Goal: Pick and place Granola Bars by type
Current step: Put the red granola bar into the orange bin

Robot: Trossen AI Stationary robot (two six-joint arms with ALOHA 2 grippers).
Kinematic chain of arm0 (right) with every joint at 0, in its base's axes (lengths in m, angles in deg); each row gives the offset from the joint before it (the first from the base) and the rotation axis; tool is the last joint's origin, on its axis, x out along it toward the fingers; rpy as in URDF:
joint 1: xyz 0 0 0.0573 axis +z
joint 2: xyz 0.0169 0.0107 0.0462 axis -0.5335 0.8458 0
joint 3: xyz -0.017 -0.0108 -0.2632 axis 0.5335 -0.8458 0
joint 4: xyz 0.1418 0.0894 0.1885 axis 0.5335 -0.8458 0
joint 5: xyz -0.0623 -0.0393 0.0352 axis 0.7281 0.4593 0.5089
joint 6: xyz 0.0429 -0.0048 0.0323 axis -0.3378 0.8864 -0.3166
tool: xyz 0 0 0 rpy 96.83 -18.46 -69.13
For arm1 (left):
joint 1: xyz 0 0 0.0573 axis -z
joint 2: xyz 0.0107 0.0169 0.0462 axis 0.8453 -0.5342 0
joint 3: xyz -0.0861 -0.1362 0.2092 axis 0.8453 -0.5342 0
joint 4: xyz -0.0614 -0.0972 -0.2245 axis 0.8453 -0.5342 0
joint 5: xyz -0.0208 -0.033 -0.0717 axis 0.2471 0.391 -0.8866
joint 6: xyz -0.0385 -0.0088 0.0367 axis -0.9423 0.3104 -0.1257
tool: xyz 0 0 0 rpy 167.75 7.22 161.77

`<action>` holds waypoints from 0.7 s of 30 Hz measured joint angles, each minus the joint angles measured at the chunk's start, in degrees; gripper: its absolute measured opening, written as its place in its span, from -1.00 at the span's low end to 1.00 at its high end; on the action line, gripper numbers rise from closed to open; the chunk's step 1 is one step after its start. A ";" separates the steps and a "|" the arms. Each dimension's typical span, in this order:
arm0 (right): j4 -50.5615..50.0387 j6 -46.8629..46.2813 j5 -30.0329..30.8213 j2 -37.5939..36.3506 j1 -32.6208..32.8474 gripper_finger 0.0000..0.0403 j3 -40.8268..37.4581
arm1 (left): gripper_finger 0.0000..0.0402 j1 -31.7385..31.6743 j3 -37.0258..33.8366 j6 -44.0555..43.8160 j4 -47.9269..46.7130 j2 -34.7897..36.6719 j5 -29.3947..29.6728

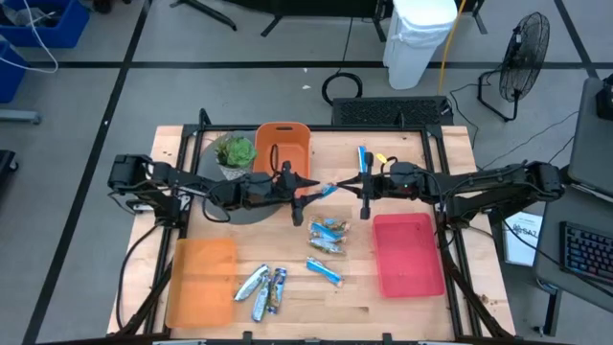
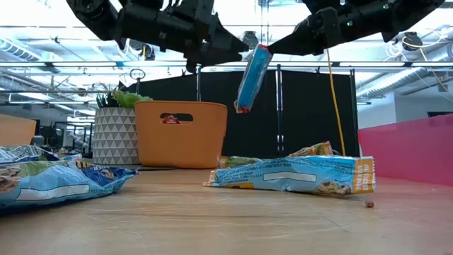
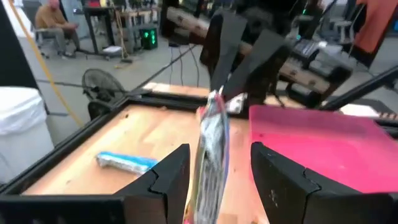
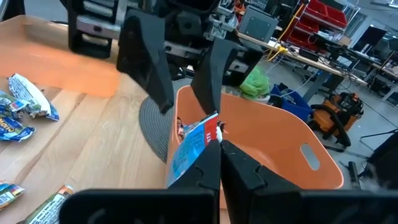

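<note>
A bright blue granola bar point(image 2: 253, 78) hangs in the air above the middle of the table, between the two grippers. My right gripper point(image 4: 221, 163) is shut on it. My left gripper point(image 3: 217, 180) is open; its fingers stand on either side of the bar point(image 3: 211, 146) with a gap on each side. In the high view the bar point(image 1: 326, 189) sits between the left gripper point(image 1: 308, 189) and the right gripper point(image 1: 341, 188). Other bars lie flat on the table: a pile point(image 1: 329, 235), one blue bar point(image 1: 324, 271), silver and dark blue ones point(image 1: 263, 287), and a blue one point(image 1: 363, 158) at the far side. My right gripper pinches the blue bar at its upper end point(image 2: 262, 51) between its two fingers, coming level from the table's right. The wrapper edge point(image 4: 208, 134) shows just past the fingertips. The bar is lifted clear and hangs tilted below the fingers.
An orange bin point(image 1: 283, 146) and a potted plant point(image 1: 235, 153) stand at the far left, beside a grey round mat point(image 1: 251, 209). An orange tray point(image 1: 201, 278) lies near left, a pink tray point(image 1: 407, 254) near right. Bare wood shows between the trays.
</note>
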 joint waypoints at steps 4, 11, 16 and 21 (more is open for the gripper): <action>0.17 0.00 0.00 0.00 0.00 -1.00 0.00 | -0.14 0.00 0.01 -1.37 1.14 -1.54 -0.25; 0.07 -0.16 -0.02 0.00 0.00 -1.00 0.00 | -0.14 -0.11 1.75 -1.28 5.39 -5.57 -0.64; -0.21 -0.48 -0.02 0.00 0.00 -1.00 0.00 | -0.14 -0.13 3.14 -1.02 5.60 -6.00 -0.66; -0.17 -0.64 -0.02 0.00 0.00 -1.00 0.00 | -0.14 -0.34 3.59 -1.26 5.59 -5.98 -0.68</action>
